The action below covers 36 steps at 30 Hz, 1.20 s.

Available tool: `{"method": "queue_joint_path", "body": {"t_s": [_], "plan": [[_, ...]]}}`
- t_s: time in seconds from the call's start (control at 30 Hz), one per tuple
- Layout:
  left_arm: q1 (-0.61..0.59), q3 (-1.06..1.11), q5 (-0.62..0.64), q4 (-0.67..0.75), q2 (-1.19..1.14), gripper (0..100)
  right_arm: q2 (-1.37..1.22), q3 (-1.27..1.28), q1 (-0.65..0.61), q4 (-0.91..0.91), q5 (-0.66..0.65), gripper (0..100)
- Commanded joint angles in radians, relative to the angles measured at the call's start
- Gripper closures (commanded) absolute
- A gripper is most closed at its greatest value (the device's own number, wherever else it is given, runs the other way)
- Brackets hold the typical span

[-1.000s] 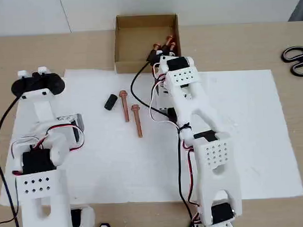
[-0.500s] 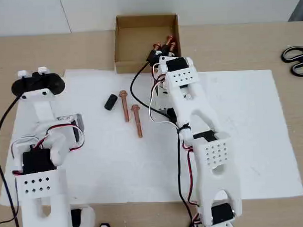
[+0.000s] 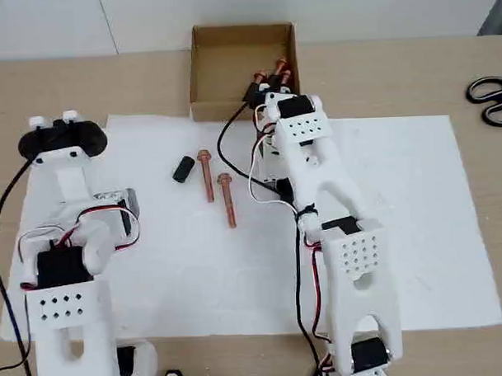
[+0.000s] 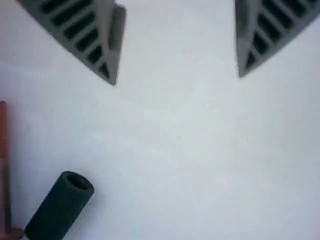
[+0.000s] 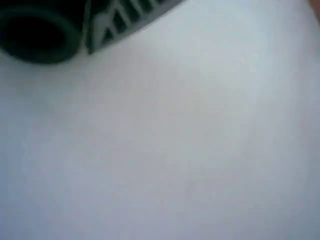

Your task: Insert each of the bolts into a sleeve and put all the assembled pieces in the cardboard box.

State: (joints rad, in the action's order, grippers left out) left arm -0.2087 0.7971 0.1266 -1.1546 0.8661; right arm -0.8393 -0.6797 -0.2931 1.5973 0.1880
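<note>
A cardboard box point(image 3: 199, 74) stands at the back of the table, with copper bolts in dark sleeves point(image 3: 273, 73) in its near right corner. My right gripper point(image 3: 260, 95) is over the white sheet, short of the box. In the right wrist view it point(image 5: 75, 42) is shut on a black sleeve point(image 5: 37, 32), seen end-on with an empty bore. A loose black sleeve point(image 3: 183, 169) and two bare copper bolts point(image 3: 206, 175) point(image 3: 227, 199) lie on the white sheet. My left gripper point(image 4: 176, 77) hangs open over bare sheet, near that sleeve point(image 4: 60, 207) and a bolt point(image 4: 3, 160).
The white sheet point(image 3: 401, 232) covers most of the wooden table. Black scissors point(image 3: 491, 99) lie at the far right edge. The left arm point(image 3: 69, 186) is folded back on the left, and the right arm's cables hang beside the bolts.
</note>
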Motion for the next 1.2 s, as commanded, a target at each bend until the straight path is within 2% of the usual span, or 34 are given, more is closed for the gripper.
{"method": "queue_joint_path", "body": {"t_s": [0.0, 0.4, 0.53, 0.73, 0.87, 1.03, 1.17], "plan": [[-0.006, -0.002, -0.006, -0.003, 0.018, 85, -0.025, 0.006, 0.051, -0.047, 0.008, 85.7], [-0.005, -0.002, -0.006, -0.003, 0.018, 85, -0.022, 0.009, 0.053, -0.021, 0.003, 86.4], [-0.005, -0.008, -0.008, -0.003, 0.018, 85, -0.015, 0.006, 0.056, -0.002, 0.006, 99.2], [-0.003, -0.012, -0.008, -0.002, 0.018, 85, 0.001, 0.005, 0.058, 0.004, 0.005, 99.5], [0.012, -0.031, -0.008, -0.003, 0.018, 85, 0.151, 0.003, 0.054, 0.076, 0.005, 99.5], [0.101, -0.084, -0.008, 0.005, 0.011, 85, 0.363, 0.006, 0.054, 0.084, 0.002, 99.5], [0.141, -0.197, -0.003, 0.005, -0.16, 85, 0.449, 0.006, 0.064, 0.085, 0.002, 99.5]]}}
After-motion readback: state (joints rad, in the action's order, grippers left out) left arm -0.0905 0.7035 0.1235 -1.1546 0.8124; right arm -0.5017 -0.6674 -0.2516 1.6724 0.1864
